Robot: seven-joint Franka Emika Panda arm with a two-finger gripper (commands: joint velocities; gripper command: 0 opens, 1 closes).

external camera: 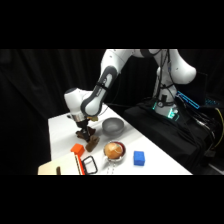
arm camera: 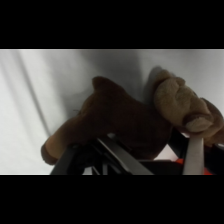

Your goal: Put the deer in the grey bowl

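The deer is a dark-brown lumpy toy on the white table, left of the grey bowl. My gripper has come down on it from above. In the wrist view the deer fills most of the picture, its lighter head at the right. My gripper is open around the deer's body, one finger on each side of it. The grey bowl has nothing in it and stands about a hand's width to the right of the gripper.
An orange block lies just left of the deer. A wire-handled strainer with a tan-brown ball stands in front of the bowl, a blue block to its right. A wooden board and a small framed object lie at the front left.
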